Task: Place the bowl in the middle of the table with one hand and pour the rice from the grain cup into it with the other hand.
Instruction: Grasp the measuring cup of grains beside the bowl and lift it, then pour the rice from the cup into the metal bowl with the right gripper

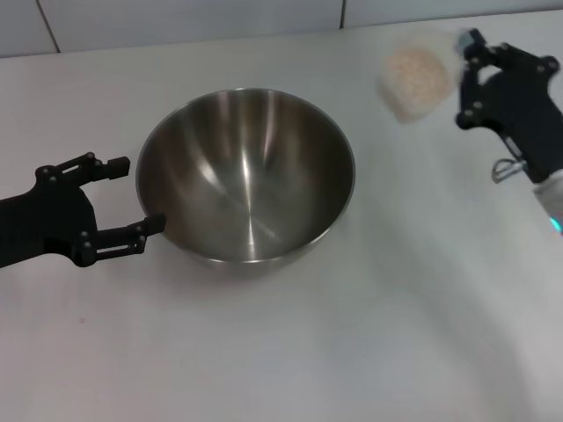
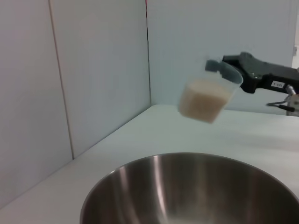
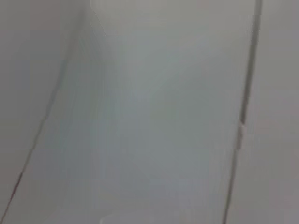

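Rice fills the grain cup as a pale beige mass; in the head view the cup is at the upper right of the frame, lifted above the white counter and tipped back toward the right gripper. In the left wrist view the cup hangs in the air at the upper right, tilted, with the rice still inside it. The right gripper holds the cup by its rim on the far right side, its jaws pinching the clear plastic edge.

The bowl stands upright a little left of the middle of the head view, wide and shiny, with nothing inside. The cup is well apart from it, to the upper right.

The left gripper is at the left edge of the frame, just beside the bowl. Its jaws are spread: the upper finger lies near the rim, the lower finger touches or almost touches the outer wall of the bowl; I cannot tell which.

The right wrist view shows only grey wall panels with thin seams.
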You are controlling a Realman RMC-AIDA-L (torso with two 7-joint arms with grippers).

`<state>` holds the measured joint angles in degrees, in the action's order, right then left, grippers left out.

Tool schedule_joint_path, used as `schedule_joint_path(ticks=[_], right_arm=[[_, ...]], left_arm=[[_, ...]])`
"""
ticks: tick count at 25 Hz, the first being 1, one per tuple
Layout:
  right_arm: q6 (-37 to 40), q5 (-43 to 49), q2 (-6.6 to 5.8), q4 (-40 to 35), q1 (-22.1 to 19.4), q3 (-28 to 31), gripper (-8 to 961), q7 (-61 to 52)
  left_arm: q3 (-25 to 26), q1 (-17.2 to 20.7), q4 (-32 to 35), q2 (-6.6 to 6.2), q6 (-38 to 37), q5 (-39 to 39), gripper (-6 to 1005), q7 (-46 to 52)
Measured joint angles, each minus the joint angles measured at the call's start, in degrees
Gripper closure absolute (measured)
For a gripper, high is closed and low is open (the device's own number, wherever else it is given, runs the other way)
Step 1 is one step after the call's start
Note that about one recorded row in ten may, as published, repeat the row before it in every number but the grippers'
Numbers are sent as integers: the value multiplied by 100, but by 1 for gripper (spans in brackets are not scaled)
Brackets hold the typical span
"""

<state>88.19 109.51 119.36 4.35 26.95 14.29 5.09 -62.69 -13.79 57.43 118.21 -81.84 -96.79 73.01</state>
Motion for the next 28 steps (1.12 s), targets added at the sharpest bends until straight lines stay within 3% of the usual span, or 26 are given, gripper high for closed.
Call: schedule_joint_path(ticks=[2, 3, 4, 6, 8, 9, 13, 19, 28], right_arm=[[-26, 21, 0, 167, 64, -2, 953, 493], [-181, 38, 2, 532, 169, -3, 953, 1768], [-181, 38, 2, 532, 169, -3, 953, 1768], [-560, 42, 8, 1123, 283, -2, 954, 3650], [-781, 46, 14, 1438, 338, -3, 954, 4808], [-781, 46, 14, 1438, 338, -3, 954, 4808], [-937, 350, 31, 1885, 332, -2, 954, 7425], [-949, 982, 34, 1839, 333, 47, 954, 8609], [-1498, 1143, 41, 1982, 475, 29, 953, 11773]], left_arm=[[-19, -1, 12, -1, 0, 0, 137, 24], [-39, -5, 53, -1, 1, -41, 137, 75], [-39, -5, 53, -1, 1, -41, 137, 75], [-42, -4, 159, 16, 28, -206, 137, 171], [-42, -8, 170, 19, 44, -259, 137, 198], [-42, -8, 170, 19, 44, -259, 137, 198], [-42, -18, 206, 19, 41, -272, 137, 202], [-41, -49, 243, 12, 30, -276, 137, 232], [-81, -54, 443, 9, 13, -306, 137, 363]])
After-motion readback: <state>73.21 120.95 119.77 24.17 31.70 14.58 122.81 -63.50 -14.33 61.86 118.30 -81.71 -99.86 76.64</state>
